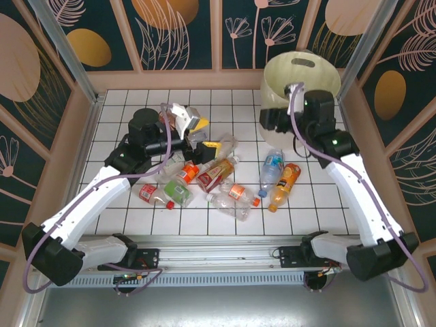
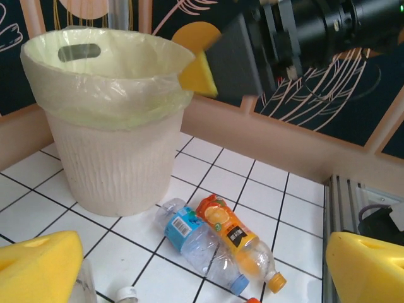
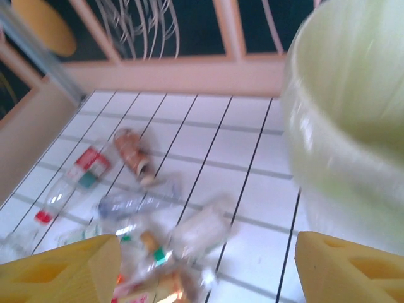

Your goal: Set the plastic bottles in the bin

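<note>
We log both grippers empty: left gripper (image 1: pixel 204 134) fingers spread wide over the plastic bottles (image 1: pixel 216 174), right gripper (image 3: pixel 205 265) likewise spread beside the bin (image 1: pixel 276 75), far right. Roughly a dozen bottles lie on the tiled table (image 1: pixel 136 102). We judge most work remains.

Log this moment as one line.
left pincer open | right pincer open, by bin | bottles loose on table | nothing gripped
</note>
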Tool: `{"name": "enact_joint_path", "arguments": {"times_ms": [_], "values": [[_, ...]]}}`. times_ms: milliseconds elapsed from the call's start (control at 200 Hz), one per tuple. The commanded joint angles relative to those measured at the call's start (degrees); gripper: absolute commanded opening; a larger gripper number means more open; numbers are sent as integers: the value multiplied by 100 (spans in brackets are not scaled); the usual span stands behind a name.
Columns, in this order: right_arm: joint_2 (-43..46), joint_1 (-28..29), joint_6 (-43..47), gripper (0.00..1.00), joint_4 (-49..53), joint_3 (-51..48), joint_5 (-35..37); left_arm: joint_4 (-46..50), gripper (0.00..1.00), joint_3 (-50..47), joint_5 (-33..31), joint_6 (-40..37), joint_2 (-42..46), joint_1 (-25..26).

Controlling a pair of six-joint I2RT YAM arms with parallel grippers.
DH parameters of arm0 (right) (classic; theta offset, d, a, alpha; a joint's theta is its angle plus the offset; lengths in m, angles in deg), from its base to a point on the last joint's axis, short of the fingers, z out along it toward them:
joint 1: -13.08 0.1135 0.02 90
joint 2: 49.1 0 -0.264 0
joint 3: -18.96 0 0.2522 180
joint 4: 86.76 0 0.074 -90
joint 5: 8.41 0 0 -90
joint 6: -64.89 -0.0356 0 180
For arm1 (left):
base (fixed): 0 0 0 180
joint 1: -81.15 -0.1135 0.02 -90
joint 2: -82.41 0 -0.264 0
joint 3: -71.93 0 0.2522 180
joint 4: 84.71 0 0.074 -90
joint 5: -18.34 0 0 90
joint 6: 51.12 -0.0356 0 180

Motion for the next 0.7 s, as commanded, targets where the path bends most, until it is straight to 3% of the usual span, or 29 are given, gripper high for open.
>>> {"name": "enact_joint_path", "arguments": {"times_ms": [0, 150, 360, 696], "values": [[362, 246, -98, 73, 500, -501, -613, 1068, 99, 330, 123, -656, 154, 21], [582, 823, -292, 72, 894, -1059, -732, 1400, 99, 107, 25, -720, 567, 23], [497, 1850, -597, 62, 1078, -1650, -350, 709, 99, -714, 52, -759, 1281, 23], [-522, 2820, -504, 60, 1303, -1777, -270, 562, 99, -766, 164, -664, 1475, 23]]}}
